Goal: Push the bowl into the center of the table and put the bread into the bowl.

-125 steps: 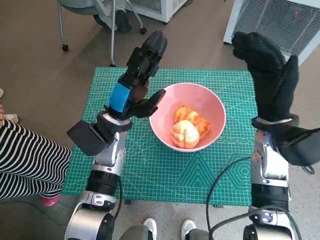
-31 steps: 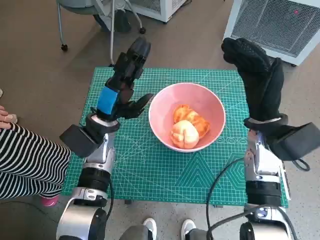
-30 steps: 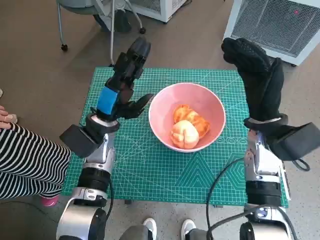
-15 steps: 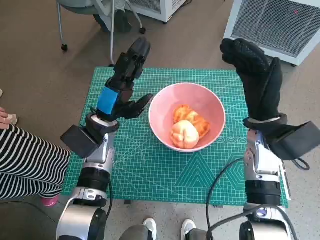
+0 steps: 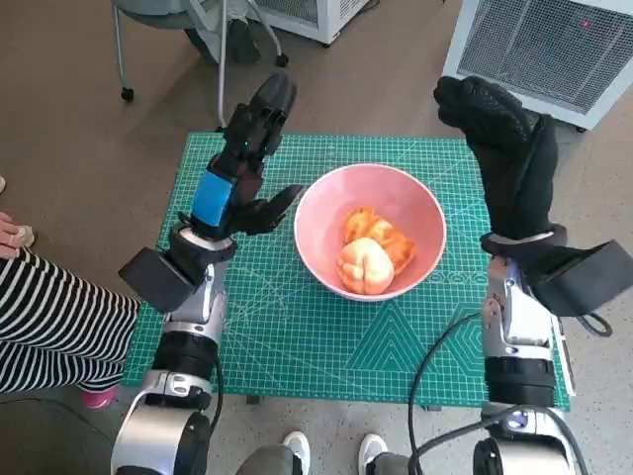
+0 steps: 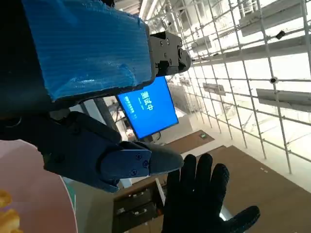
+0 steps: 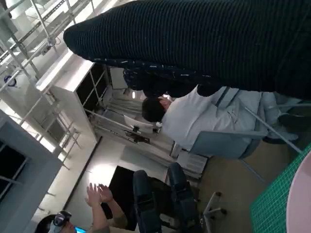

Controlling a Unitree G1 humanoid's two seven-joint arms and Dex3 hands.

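A pink bowl (image 5: 401,197) stands near the middle of the green cutting mat (image 5: 287,317) that covers the table. Two pieces of golden bread (image 5: 371,251) lie inside it. My left hand (image 5: 242,163) is raised above the mat just left of the bowl, fingers spread and holding nothing. My right hand (image 5: 504,148) is raised on the bowl's right side, fingers stretched upward and empty. The left wrist view shows the left hand's taped back (image 6: 87,46), the bowl's rim (image 6: 48,189) and the gloved right hand (image 6: 201,199). In the right wrist view the glove (image 7: 214,43) fills the top.
A white grilled appliance (image 5: 554,49) stands on the floor behind the table's right corner. Chair legs (image 5: 223,40) stand behind its left corner. A person in striped clothing (image 5: 49,317) sits at the left. A seated person (image 7: 194,116) shows in the right wrist view.
Over the last second both hands have barely shifted. Compared with about four seconds ago, both raised hands sit a little further left; bowl and bread are unmoved.
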